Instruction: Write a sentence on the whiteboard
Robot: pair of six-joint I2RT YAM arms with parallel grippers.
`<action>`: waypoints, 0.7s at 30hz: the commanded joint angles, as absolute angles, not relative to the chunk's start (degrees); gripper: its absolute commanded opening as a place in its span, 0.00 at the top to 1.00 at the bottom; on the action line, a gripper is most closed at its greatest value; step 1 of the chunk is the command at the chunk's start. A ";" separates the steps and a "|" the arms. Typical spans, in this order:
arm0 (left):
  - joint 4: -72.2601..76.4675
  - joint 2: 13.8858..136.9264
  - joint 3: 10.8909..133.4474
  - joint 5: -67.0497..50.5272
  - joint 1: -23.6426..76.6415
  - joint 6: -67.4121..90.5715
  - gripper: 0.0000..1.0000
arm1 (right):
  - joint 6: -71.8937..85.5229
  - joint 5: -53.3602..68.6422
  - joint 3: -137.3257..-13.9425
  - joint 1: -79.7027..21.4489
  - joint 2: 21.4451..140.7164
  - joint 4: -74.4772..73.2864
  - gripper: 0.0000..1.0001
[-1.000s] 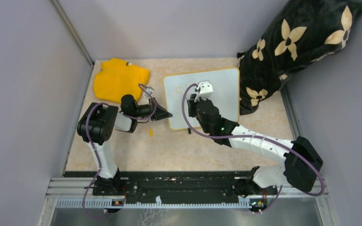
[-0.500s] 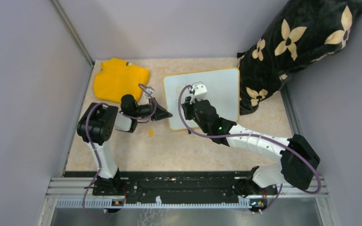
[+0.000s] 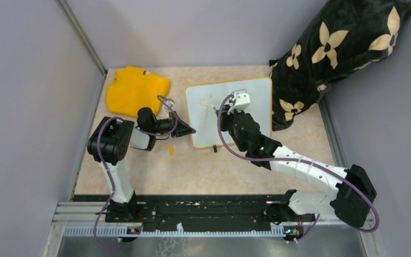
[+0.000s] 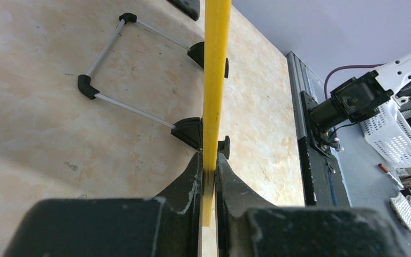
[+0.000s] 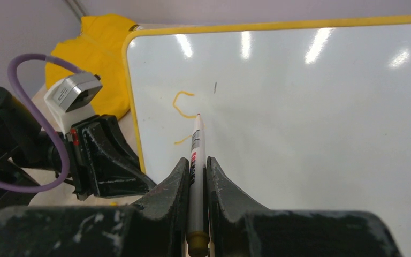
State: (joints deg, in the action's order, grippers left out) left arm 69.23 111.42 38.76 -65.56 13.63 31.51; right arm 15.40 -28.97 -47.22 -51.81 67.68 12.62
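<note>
- Left gripper [image 4: 208, 160]: jaws clenched on the yellow rim of the board [image 3: 203, 128], at its left edge. Judged purpose: to brace the board so that pen pressure does not push it about.
- Board: it lies mid-table, between the cloth [image 3: 136, 88] and the cushion [image 3: 342, 43]. The left wrist view shows it edge-on, with black feet [image 4: 190, 131] and a wire stand [image 4: 123, 64] behind it, so it probably rests at a slant and not flat.
- Right gripper [image 5: 195, 163]: jaws grip the marker [image 5: 196, 144] along its barrel, tip forward and at or just off the board's upper left part. This suits starting a line at the left.
- Sentence [image 5: 181, 104]: only a first curved yellow stroke and a short dash below it show, so most of the writing appears undone.
- Surface: the glossy white face carries lamp glare and one small dark speck. The pale ink reads faintly on it.
- Room: beige marbled table [image 3: 219, 171] with grey walls on three sides. A small yellow piece [image 3: 170, 151], perhaps the cap, lies near the left gripper.
</note>
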 commanded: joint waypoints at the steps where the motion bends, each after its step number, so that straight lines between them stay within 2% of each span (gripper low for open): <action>1: 66.37 110.83 39.24 -66.62 14.24 30.98 1.00 | 13.94 -31.19 -46.91 -50.33 66.44 14.87 1.00; 21: 66.10 110.83 39.28 -66.62 14.24 30.66 1.00 | 13.40 -29.25 -50.47 -49.08 71.52 15.99 1.00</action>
State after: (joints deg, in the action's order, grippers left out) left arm 68.99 111.39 38.76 -65.58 13.63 31.22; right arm 13.98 -29.41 -47.35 -49.67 71.07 13.45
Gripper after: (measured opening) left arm 0.132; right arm 0.132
